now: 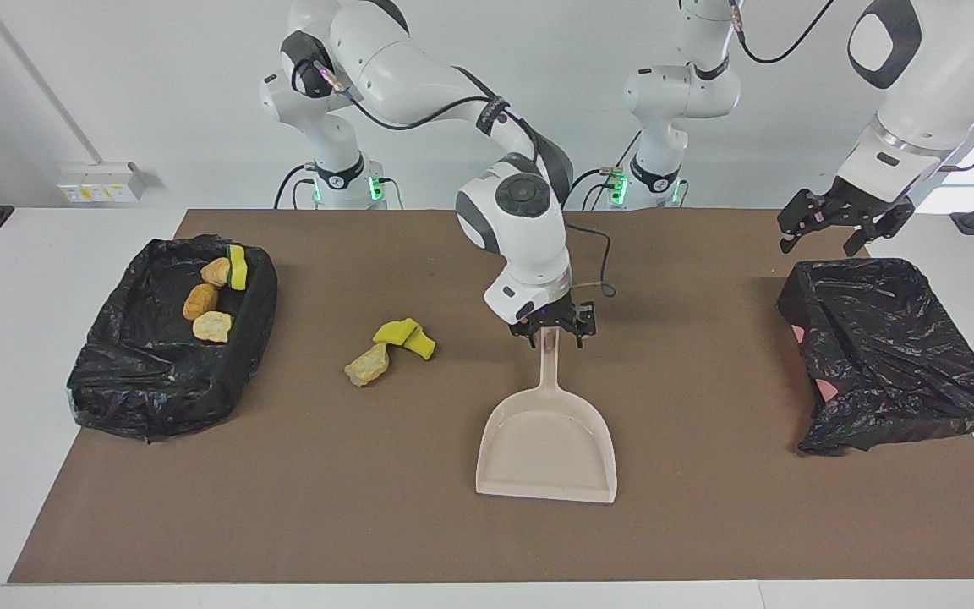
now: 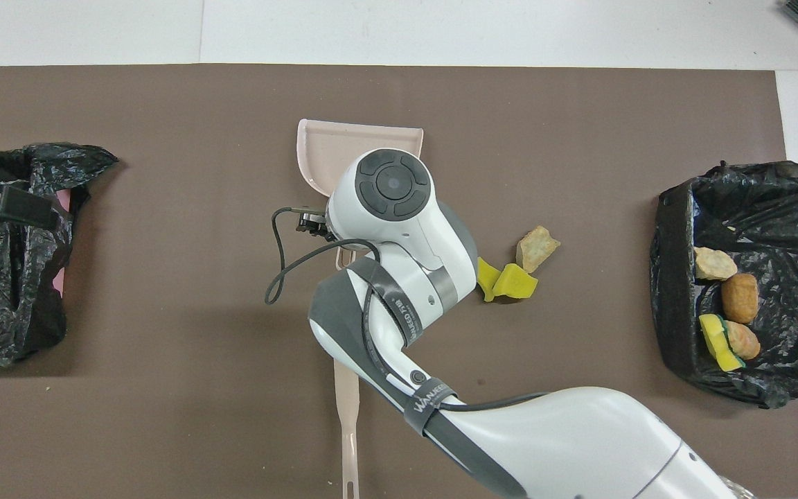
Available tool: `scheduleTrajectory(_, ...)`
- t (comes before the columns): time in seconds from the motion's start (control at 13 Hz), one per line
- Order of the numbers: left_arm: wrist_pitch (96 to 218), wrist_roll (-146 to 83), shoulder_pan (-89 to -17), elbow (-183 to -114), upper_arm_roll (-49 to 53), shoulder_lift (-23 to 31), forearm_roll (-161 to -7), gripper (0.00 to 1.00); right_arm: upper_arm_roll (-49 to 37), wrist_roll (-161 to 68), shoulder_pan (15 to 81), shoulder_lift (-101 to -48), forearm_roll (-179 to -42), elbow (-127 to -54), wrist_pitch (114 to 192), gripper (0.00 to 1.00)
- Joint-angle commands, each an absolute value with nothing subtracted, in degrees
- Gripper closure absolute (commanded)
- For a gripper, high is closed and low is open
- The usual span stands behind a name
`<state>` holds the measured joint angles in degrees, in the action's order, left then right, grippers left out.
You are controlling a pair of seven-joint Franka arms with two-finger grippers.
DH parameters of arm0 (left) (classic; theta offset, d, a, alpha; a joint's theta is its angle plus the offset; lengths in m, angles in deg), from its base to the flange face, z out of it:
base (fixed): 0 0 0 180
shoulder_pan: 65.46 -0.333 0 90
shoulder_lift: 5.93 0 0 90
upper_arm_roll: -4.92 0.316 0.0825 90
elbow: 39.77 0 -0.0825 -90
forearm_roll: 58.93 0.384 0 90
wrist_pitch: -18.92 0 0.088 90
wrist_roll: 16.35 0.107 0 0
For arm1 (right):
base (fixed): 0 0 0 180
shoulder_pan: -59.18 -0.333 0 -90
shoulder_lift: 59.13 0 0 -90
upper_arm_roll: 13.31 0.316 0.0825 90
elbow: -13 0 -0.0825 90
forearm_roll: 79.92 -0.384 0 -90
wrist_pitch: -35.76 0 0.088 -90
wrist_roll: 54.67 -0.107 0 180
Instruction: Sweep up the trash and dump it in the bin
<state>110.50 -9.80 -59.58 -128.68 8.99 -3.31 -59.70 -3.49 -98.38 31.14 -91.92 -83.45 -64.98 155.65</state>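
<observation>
Sitting binned: four trash pieces (image 1: 215,298). Left on mat: three (image 1: 390,347), near dustpan (image 1: 547,440). Right gripper (image 1: 552,326) apparently spread at handle; left gripper (image 1: 834,222) spread, waiting.

The right arm reaches out from its base, elbow high, wrist bent straight down over the middle of the desk. The right gripper (image 1: 554,331) points downward, low above the surface, its fingers (image 1: 580,328) spread apart. The left arm waits at its own end of the desk, forearm angled down, with the left gripper (image 1: 825,228) raised in the air, fingers open and splayed.
</observation>
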Motion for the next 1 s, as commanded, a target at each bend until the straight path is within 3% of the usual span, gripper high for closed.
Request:
scheduleTrajectory(0.0, 114.3, -9.9, -56.9, -129.3, 9.1, -1.9, -59.3, 0.00, -3.4, -95.7, 32.5, -84.5, -85.2, -69.9, 149.1, 0.00)
scheduleTrajectory(0.39, 120.5, -14.8, -51.1, -129.0, 9.0, 2.6, -60.3, 0.00, -2.9, -96.2, 26.0, -68.7, -86.1, -91.2, 146.5, 0.00)
scheduleTrajectory(0.62, 125.6, -20.0, -47.1, -129.2, 9.1, 5.8, -60.2, 0.00, -2.8, -96.6, 22.2, -61.0, -92.4, -105.4, 153.4, 0.00)
scheduleTrajectory(0.92, 132.7, -27.7, -41.3, -129.0, 9.1, 11.5, -59.9, 0.00, -2.8, -103.2, 15.6, -62.4, -93.2, -112.7, 162.7, 0.00)
